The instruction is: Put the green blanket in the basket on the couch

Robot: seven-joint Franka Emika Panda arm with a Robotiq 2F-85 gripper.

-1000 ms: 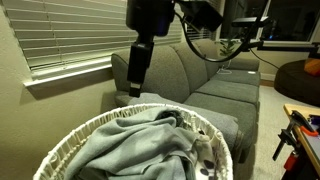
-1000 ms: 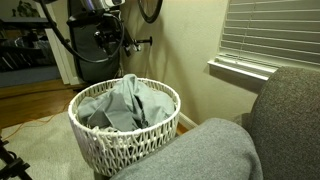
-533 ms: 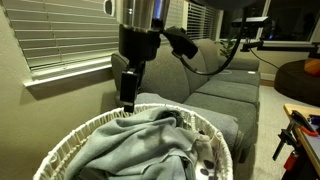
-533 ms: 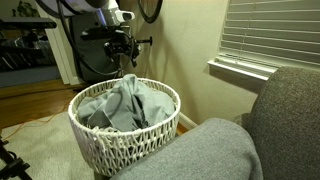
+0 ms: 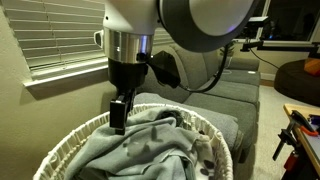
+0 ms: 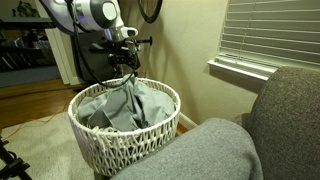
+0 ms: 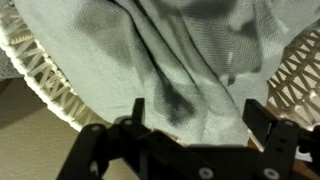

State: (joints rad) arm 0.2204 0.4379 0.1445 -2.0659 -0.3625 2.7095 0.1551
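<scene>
The big round basket (image 5: pixel 62 140) is nearest, white and woven with holes in its rim. The soft grey-green blanket (image 5: pixel 140 148) lies rumpled inside it. The claw (image 5: pixel 119 118) hangs low over the blanket by the far rim, jaws wide apart, holding nothing. Behind stand the grey cloth couch (image 5: pixel 225 95) and window blinds (image 5: pixel 60 40).

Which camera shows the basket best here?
An exterior view: the basket stands whole, rim and woven wall, beside the couch. In an exterior view up close, only its rim shows, cropped below; the wrist view catches bits of weave beside the blanket.
</scene>
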